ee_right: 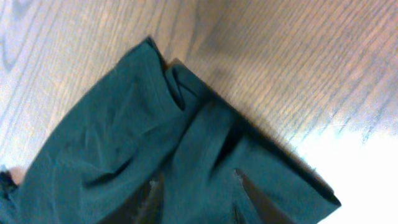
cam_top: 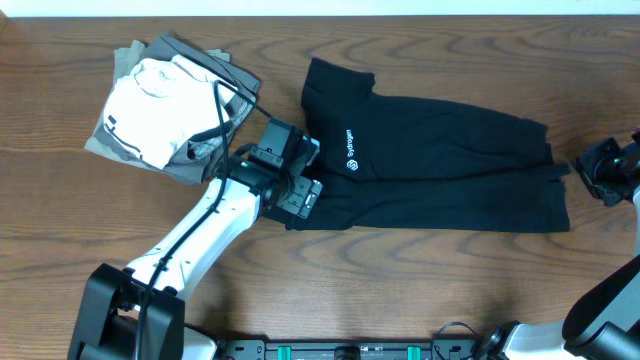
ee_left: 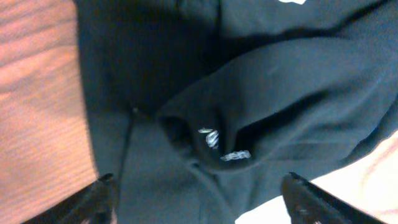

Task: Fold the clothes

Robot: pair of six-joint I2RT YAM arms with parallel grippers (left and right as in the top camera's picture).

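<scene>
The black short-sleeved shirt (cam_top: 440, 160) lies across the middle of the table, folded lengthwise, with its white logo (cam_top: 352, 150) near the left end. My left gripper (cam_top: 300, 195) hovers over the shirt's left end. In the left wrist view its fingers (ee_left: 199, 186) are spread wide and empty above the black fabric (ee_left: 298, 81), where a curled sleeve opening shows small white marks (ee_left: 217, 143). My right gripper (cam_top: 598, 172) is at the shirt's right end. In the right wrist view its fingers (ee_right: 196, 183) stand apart over the bunched hem (ee_right: 112, 143), holding nothing.
A folded white garment (cam_top: 155, 95) lies on folded grey garments (cam_top: 110, 145) at the back left, close behind my left arm. A black cable runs over that pile. Bare wooden table (cam_top: 450, 280) lies in front of the shirt.
</scene>
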